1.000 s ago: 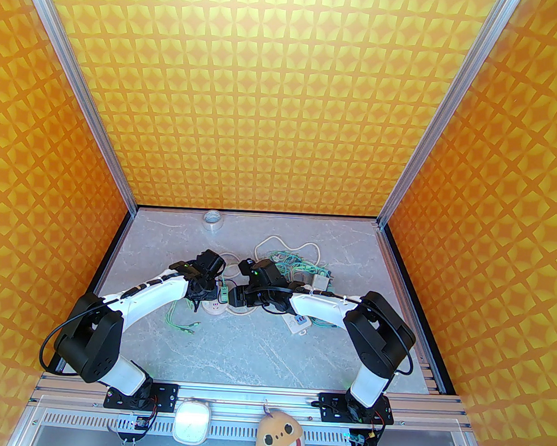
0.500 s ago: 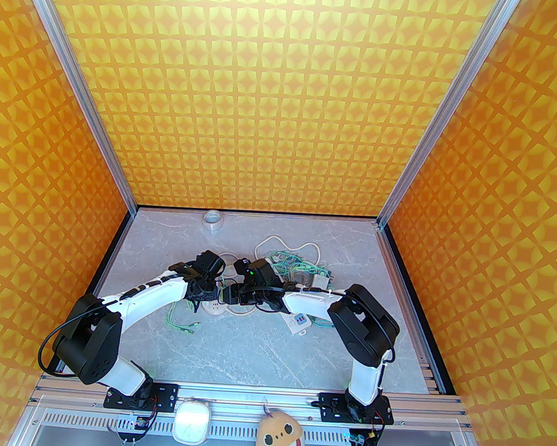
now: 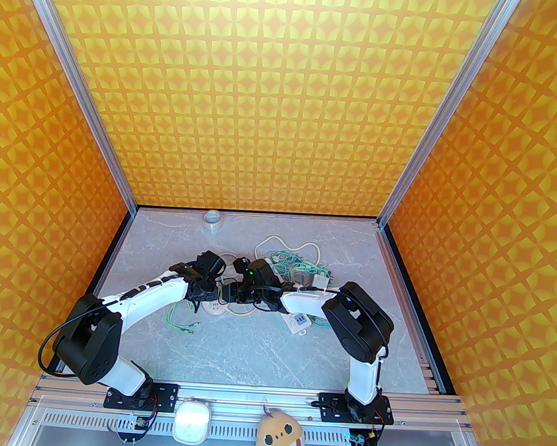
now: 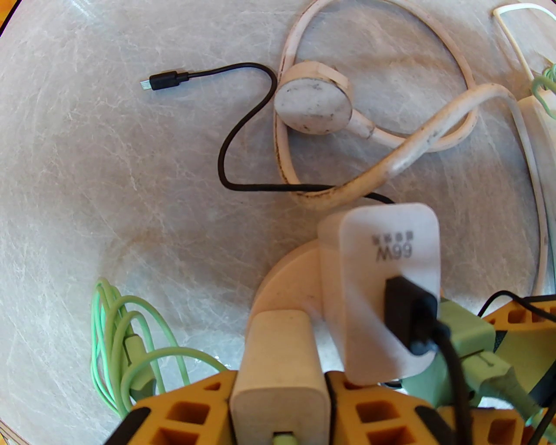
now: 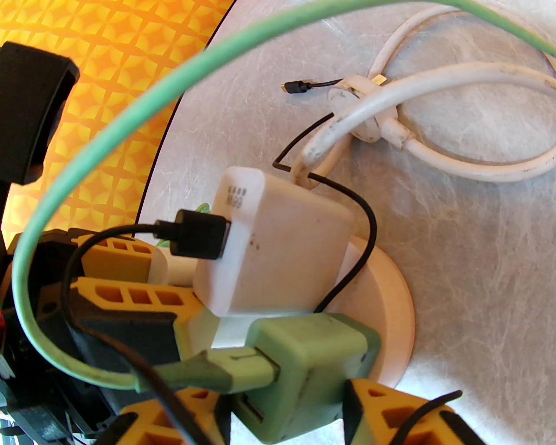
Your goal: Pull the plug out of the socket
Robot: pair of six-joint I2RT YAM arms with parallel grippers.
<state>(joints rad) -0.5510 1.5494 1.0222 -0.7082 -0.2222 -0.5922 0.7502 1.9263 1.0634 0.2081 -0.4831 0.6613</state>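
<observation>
three plugs are sitting in the round socket near the middle of the bench. the left jaws are clamping the cream plug from both sides, nearly closed. the right jaws are straddling the green plug, partly open; i cannot tell whether they are pressing it. the white charger is standing between them, its black cable trailing across the bench.
</observation>
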